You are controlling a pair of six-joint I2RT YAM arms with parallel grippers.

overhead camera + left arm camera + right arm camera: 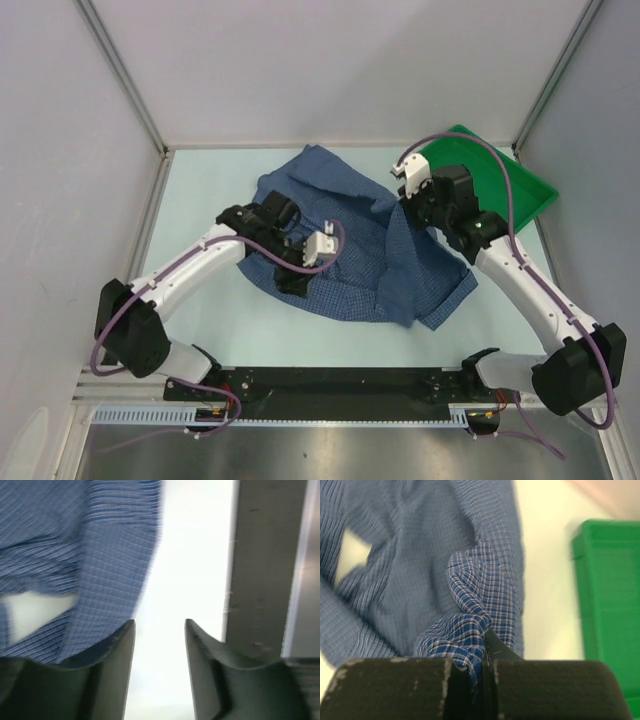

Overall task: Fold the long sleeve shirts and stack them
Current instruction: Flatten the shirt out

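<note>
The long sleeve shirt (350, 240), blue with a fine white check, lies crumpled in the middle of the pale table. My right gripper (405, 213) is at the shirt's right edge, beside the tray. In the right wrist view this gripper (485, 630) is shut on a bunched fold of the shirt (465, 625). My left gripper (294, 278) hovers over the shirt's left front part. Seen from the left wrist, it (159, 625) is open with only bare table between its fingers (117, 670). The shirt (85, 565) lies just left of them.
A green plastic tray (500, 190) stands at the back right, also in the right wrist view (610, 605). Grey enclosure walls with metal posts (125, 75) close in the left, back and right. The dark strip along the table's front edge shows right of the left fingers.
</note>
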